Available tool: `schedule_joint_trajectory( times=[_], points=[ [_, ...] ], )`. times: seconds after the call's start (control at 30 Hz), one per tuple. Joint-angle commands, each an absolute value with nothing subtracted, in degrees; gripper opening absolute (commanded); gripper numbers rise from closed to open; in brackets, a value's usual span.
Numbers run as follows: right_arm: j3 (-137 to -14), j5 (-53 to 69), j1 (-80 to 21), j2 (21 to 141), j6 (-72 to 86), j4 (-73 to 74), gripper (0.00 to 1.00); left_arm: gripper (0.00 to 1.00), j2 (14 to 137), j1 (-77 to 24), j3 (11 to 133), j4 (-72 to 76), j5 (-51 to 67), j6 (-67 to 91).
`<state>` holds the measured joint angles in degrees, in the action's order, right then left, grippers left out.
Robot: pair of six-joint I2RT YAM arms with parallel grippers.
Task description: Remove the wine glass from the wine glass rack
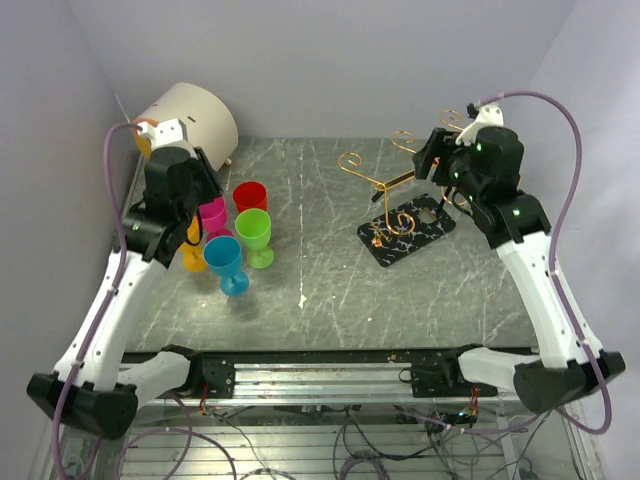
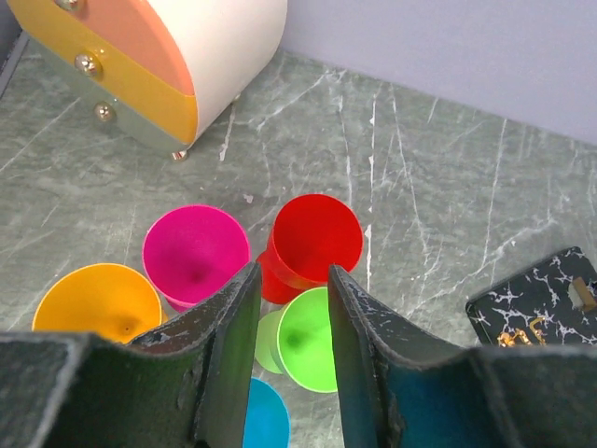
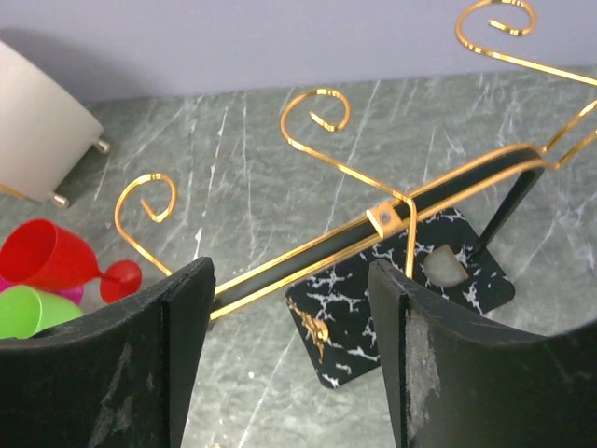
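Found rack (image 1: 405,235) bare, 5 glasses (image 1: 253,230) standing aside, left gripper (image 2: 293,273) and right gripper (image 3: 289,271) parted and empty; recommend retracting only

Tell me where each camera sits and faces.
Top external: high behind the bases, looking down on the table; left arm and right arm show.
Left wrist: above the goblets, looking down; left gripper shows.
Right wrist: high, facing the wine glass rack; right gripper shows.
Both wrist views share the red goblet and the rack.

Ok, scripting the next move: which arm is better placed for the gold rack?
Likely right: the right hand, open, is at the wine glass rack; the left hand hovers over the coloured cups.
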<state>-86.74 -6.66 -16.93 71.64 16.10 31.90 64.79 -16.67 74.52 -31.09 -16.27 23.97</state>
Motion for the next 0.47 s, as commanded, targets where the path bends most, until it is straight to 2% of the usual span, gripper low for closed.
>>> schedule_joint_trajectory(
  times=[0.0,0.07,0.13,0.43],
  points=[
    [-79.5,-4.2,-16.6,65.7,19.4,25.9,0.72,0.45,58.9,-16.0,68.7,-25.1,-16.3,23.0],
    [-77.3,-4.5,-16.6,64.3,19.7,25.9,0.74,0.45,56.4,-16.0,65.8,-24.0,-16.6,22.8],
    [-76.2,-5.3,-16.6,63.2,19.9,26.2,0.81,0.45,54.5,-16.0,63.1,-22.9,-16.6,22.7],
    [-72.1,-5.6,-16.6,59.9,18.2,24.7,0.83,0.45,48.7,-16.0,57.0,-21.2,-17.2,22.2]
  ],
)
